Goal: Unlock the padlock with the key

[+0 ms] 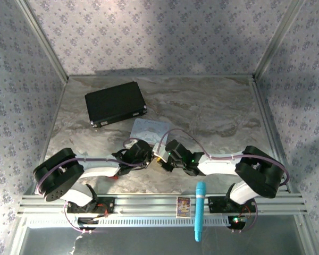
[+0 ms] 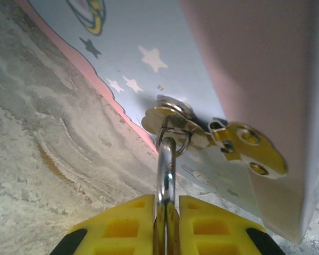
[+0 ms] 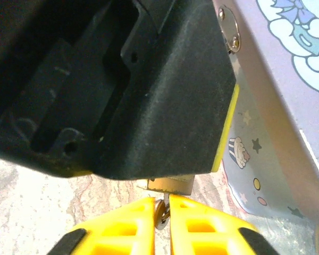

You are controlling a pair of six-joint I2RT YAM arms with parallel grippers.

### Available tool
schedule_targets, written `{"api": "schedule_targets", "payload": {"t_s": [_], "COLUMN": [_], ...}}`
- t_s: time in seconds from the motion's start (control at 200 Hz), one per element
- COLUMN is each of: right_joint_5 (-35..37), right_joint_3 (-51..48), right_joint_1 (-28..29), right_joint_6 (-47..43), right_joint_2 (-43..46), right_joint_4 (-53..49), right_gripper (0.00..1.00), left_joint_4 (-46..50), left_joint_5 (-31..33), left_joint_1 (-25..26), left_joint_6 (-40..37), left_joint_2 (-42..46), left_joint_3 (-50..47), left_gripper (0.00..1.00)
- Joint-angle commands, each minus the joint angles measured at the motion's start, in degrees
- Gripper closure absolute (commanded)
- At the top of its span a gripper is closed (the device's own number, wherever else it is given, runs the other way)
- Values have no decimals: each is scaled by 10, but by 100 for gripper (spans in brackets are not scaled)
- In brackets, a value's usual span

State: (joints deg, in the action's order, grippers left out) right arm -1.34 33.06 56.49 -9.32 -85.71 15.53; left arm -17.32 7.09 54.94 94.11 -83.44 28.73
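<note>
The silver shackle of the padlock (image 2: 166, 170) is seen threaded through the brass hasp (image 2: 202, 130) of the pastel tin (image 2: 149, 32), which rests on the marbled surface (image 2: 37, 159). The shackle is gripped by the left claw (image 2: 166, 204), whose yellow fingers (image 2: 122, 228) are closed tight against it. In the right wrist view the brass body is glimpsed beneath the left arm's black housing (image 3: 149, 79). The key (image 3: 160, 213) (a small silvery sliver) is pinched in the nearly closed right claw (image 3: 162, 204), its tip touching the body's underside. Whether it is fully seated cannot be told. A black case (image 1: 116, 103) lies well apart, far left.
</note>
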Motion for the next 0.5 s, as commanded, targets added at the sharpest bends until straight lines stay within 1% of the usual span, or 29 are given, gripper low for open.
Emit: {"api": "schedule_targets", "payload": {"t_s": [0.0, 0.085, 0.215, 0.34, 0.415, 0.495], "right_joint_5": [-46, -80, -150, -171, -179, -174], "right_joint_3": [3, 1, -7, -10, -11, -10], "right_joint_1": [-16, -29, -65, -81, -87, -84], "right_joint_6": [20, 34, 71, 84, 93, 98], "right_joint_2": [-8, -6, -9, -11, -10, 0], "right_joint_4": [20, 28, 48, 47, 48, 42], "right_gripper": [91, 94, 95, 95, 92, 84], "left_joint_4": [-18, -20, -22, -26, -22, -14], "left_joint_5": [-36, -36, -36, -37, -36, -30], "left_joint_1": [3, 7, 13, 16, 16, 16], "left_joint_6": [5, 0, -6, -8, -10, -12], "left_joint_2": [-3, -2, -2, -2, -3, -5], "left_joint_3": [5, 5, 4, 3, 3, 2], "left_gripper": [100, 100, 100, 100, 100, 100]}}
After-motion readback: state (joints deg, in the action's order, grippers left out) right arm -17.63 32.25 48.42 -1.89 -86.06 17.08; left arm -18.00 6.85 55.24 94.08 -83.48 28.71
